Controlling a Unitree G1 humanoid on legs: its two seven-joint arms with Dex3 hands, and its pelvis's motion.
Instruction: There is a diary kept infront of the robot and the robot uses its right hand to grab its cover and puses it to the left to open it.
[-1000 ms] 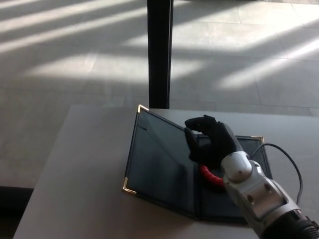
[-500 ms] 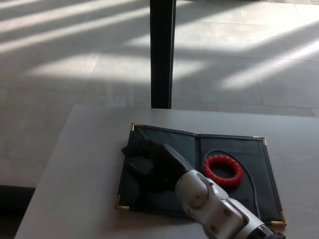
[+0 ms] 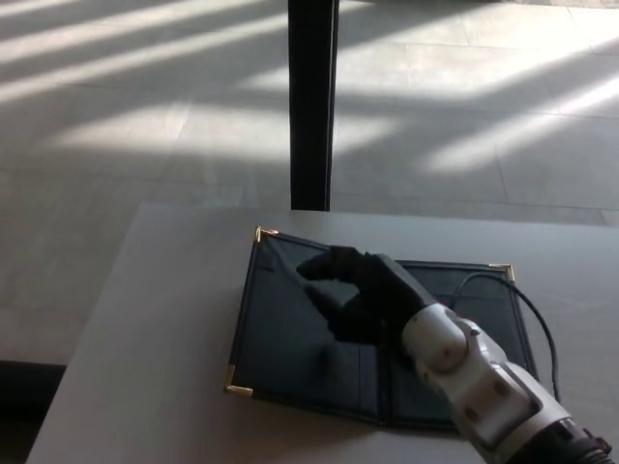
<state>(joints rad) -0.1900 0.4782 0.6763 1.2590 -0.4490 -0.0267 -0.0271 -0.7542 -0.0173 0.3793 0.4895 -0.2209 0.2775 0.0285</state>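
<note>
A dark diary [image 3: 276, 329] with gold corner tips lies open on the grey table [image 3: 155, 319], its left cover spread out to the left. My right hand [image 3: 358, 295] hovers over the middle of the diary near the spine, with its fingers apart and nothing held. The silver forearm [image 3: 474, 377] comes in from the lower right and covers much of the right page. My left hand is out of the picture.
A black cable [image 3: 527, 309] curves over the diary's right page towards my arm. A black post [image 3: 311, 101] stands just behind the table's far edge. The table's left edge drops to a tiled floor [image 3: 126, 126].
The cover went from half raised to lying flat on the left, then rose a little again. My right hand has since drawn back rightward from the left cover to the spine, and my arm now hides the red ring.
</note>
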